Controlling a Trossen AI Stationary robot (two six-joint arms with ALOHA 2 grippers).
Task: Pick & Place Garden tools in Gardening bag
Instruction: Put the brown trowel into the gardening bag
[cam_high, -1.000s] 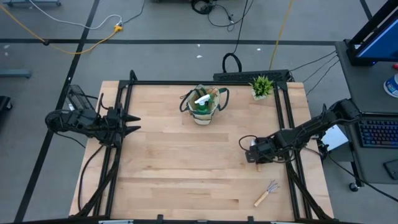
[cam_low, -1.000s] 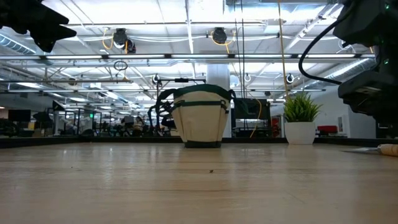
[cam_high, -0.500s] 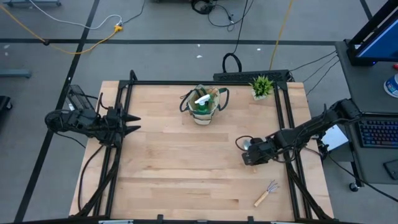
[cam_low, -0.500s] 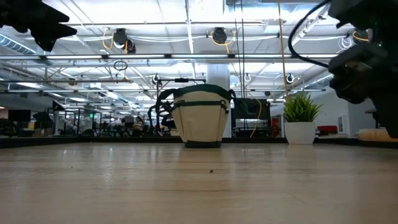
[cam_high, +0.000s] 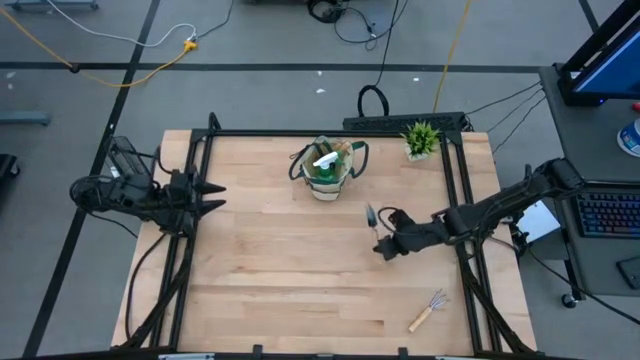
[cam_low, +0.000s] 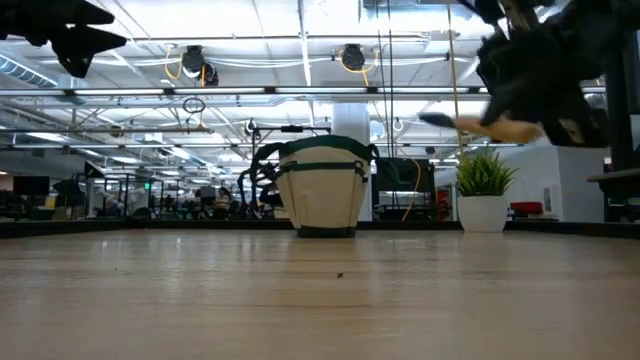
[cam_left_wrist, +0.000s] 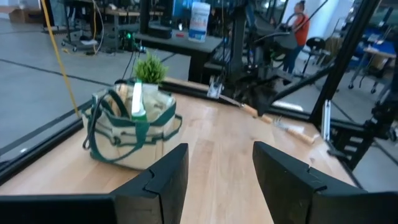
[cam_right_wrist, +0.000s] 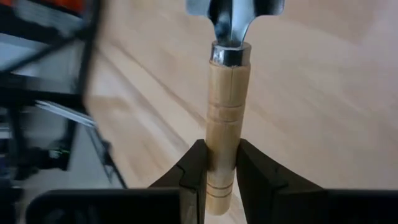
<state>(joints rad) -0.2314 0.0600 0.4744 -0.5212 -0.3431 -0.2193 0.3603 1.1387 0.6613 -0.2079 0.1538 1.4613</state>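
The right gripper has lifted a trowel toward the gardening bag.

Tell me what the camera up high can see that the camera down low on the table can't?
Only the high view shows the hand rake lying near the table's front right corner, the green spray bottle poking out of the gardening bag, and the whole left arm parked at the left edge with its left gripper open. Only the low view shows the room's ceiling lights. Both show the bag, the potted plant, and the right gripper holding a trowel up off the table.
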